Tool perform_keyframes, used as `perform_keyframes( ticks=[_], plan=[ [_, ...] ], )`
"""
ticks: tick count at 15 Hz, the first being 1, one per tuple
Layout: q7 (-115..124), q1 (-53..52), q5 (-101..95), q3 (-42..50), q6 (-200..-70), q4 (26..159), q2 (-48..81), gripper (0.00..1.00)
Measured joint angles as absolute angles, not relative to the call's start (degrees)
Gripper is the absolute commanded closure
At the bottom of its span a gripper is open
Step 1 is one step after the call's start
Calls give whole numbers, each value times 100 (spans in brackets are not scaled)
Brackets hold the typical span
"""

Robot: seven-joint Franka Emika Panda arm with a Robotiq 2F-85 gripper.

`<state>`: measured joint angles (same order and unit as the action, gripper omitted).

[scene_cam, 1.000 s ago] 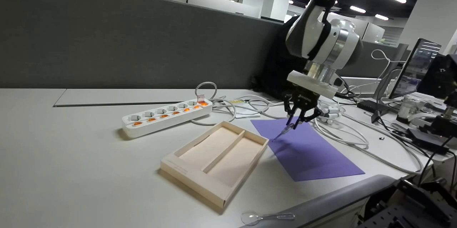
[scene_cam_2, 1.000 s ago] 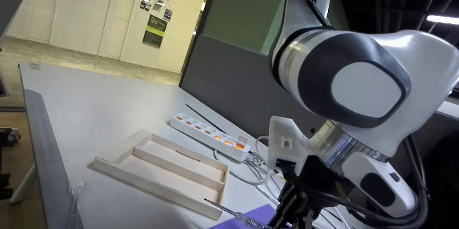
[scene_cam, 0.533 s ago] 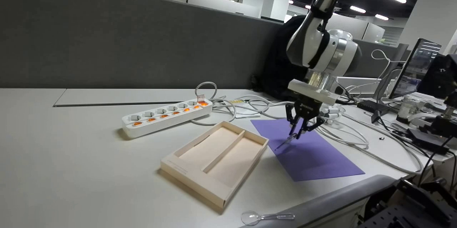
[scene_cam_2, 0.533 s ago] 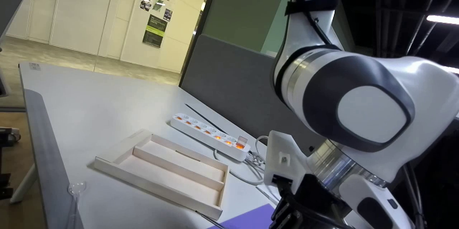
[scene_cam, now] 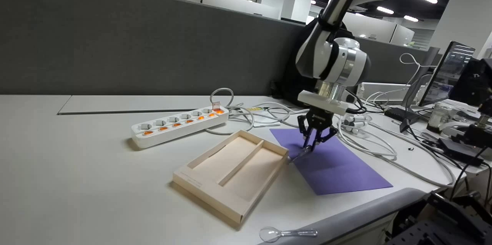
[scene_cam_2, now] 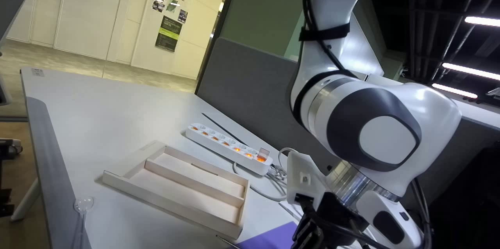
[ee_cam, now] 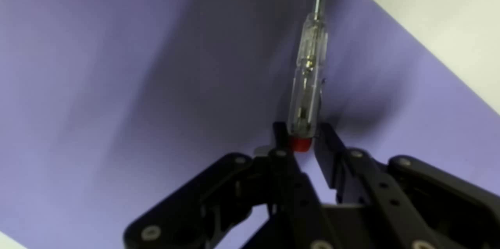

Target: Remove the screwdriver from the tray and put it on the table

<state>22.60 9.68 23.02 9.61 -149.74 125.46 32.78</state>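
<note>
Jaws pinch clear-handled tester screwdriver (ee_cam: 306,81) by red butt (ee_cam: 300,144), mostly over purple sheet (scene_cam: 342,172) | tray (scene_cam: 213,186) just left | risk: end-only grip could let screwdriver pivot into tray

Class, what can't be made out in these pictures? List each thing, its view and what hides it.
In the wrist view, the tip of the screwdriver: cut off by the top edge.
In an exterior view, the handle end of the spoon: cut off by the bottom edge.
In an exterior view, the print on the tray: too small to read.
In an exterior view, whether the screwdriver touches the mat: too small and blurred to tell.
</note>
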Motion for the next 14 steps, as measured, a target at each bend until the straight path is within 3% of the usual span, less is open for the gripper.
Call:
perform_keyframes(
  ticks=[7,14],
  plan=[
    [2275,814,2123,980,-14883,12403,3237,2],
    [2287,568,1797,1044,-14761,12457,2749,0]
  ],
)
